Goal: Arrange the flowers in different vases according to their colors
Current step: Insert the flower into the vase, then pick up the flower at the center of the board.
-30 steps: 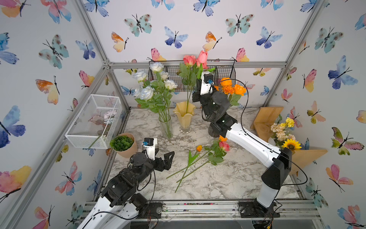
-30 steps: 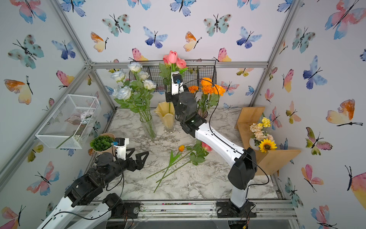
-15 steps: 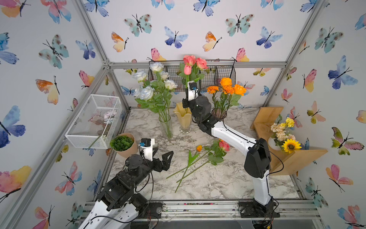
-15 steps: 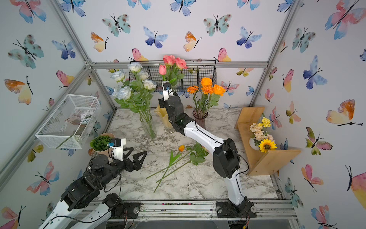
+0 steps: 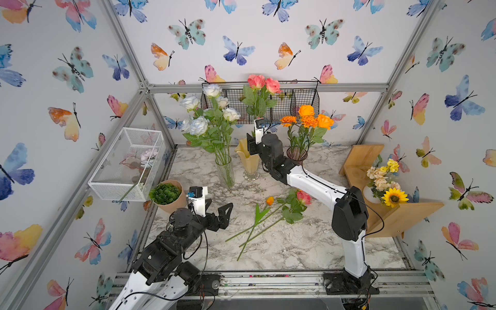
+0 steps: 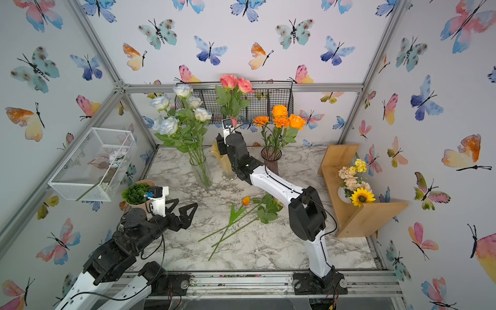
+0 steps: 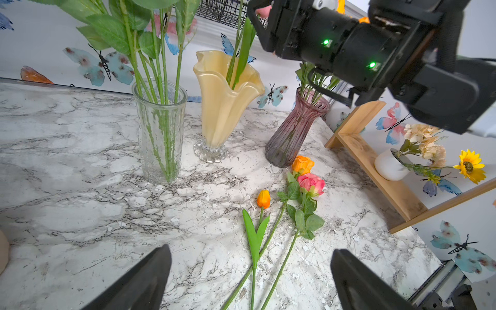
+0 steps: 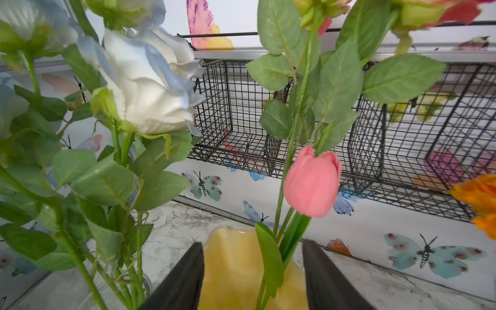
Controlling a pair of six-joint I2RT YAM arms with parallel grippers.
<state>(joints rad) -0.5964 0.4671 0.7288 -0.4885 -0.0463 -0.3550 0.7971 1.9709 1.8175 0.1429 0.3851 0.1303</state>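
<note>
White roses (image 5: 212, 107) fill the clear glass vase (image 5: 225, 169). Orange flowers (image 5: 308, 119) stand in the purple vase (image 5: 296, 155). Pink roses (image 5: 264, 83) and a pink tulip (image 8: 311, 182) stand in the yellow vase (image 5: 248, 161). My right gripper (image 8: 252, 243) hangs open just above the yellow vase's rim, with the tulip's stem loose between its fingers. On the marble lie an orange tulip (image 7: 263, 199), a pink rose (image 7: 311, 183) and an orange rose (image 7: 302, 164). My left gripper (image 7: 249, 252) stays open and empty near their stem ends.
A tan pot with a succulent (image 5: 166, 194) stands beside my left arm. A white wire basket (image 5: 126, 163) hangs on the left wall and a black wire basket (image 5: 292, 104) on the back wall. A wooden shelf (image 5: 397, 214) at the right holds a sunflower bouquet (image 5: 386, 185).
My right gripper carried the pink tulip left and down into the yellow vase, then opened and let the stem go. The left arm has barely moved.
</note>
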